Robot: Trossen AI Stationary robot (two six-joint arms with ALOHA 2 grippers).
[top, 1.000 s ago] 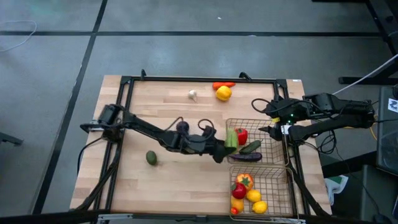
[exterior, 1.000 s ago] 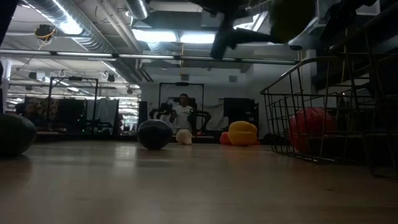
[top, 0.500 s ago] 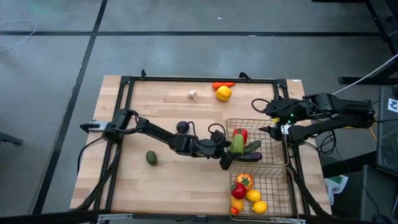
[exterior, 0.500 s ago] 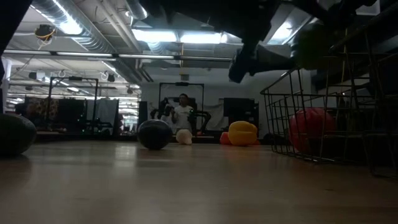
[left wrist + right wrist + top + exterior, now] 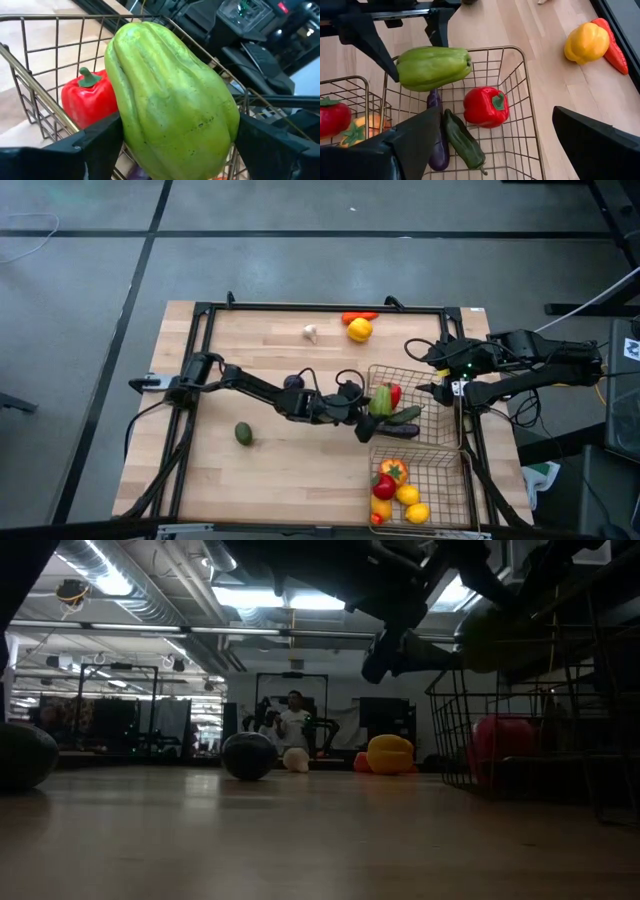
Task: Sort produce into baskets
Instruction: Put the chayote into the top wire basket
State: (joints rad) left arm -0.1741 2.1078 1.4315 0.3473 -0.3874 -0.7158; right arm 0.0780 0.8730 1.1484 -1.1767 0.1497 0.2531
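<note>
My left gripper point(image 5: 373, 410) is wide around a pale green ribbed squash point(image 5: 381, 398), held above the far wire basket point(image 5: 440, 430). That basket holds a red pepper point(image 5: 486, 106), a purple eggplant point(image 5: 437, 145) and a dark green pepper point(image 5: 464, 140). The near basket point(image 5: 455, 510) holds a tomato, a red piece and yellow pieces. My right gripper point(image 5: 420, 370) is open and empty at the far basket's right far corner. My left gripper pinches the squash's thick half point(image 5: 150, 125) between its two fingers point(image 5: 95, 145), one on each side. The fingers come from the table's left and lie across the squash. The squash is lifted clear, above the basket's rim point(image 5: 495, 635).
An avocado point(image 5: 243, 433) and a dark purple piece point(image 5: 293, 384) lie on the table left of the baskets. Garlic point(image 5: 310, 332), a yellow pepper point(image 5: 359, 330) and a red chili point(image 5: 358, 317) lie near the far edge. A person shows far off in the room point(image 5: 294, 720).
My left gripper has carried the squash toward the table's right edge, still over the far basket's left side, and has gone down toward the basket's rim. It has stayed wide around the squash.
</note>
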